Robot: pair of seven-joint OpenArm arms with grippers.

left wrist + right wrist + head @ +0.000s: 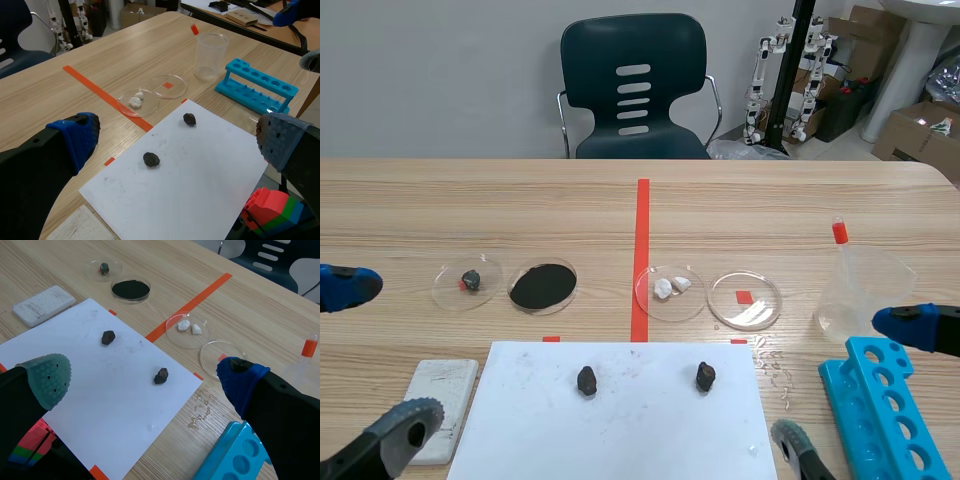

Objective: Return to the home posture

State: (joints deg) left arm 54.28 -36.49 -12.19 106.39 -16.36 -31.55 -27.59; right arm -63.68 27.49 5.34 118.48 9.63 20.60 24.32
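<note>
At near table edge — left gripper, right gripper gape wide, empty (rocks on sheet untouched); retract slowly, clearing rack.

A wooden table carries a white sheet of paper at its near middle, with two dark lumps on it, one to the left and one to the right, well apart. Just left of the sheet lies a white block. Beyond the sheet four clear dishes stand in a row: the leftmost holds a small dark stone, the next black powder, the third white pieces, and the fourth is empty. Right of them stands a clear beaker, and nearer a blue tube rack. A dark chair stands behind the far edge.
</note>
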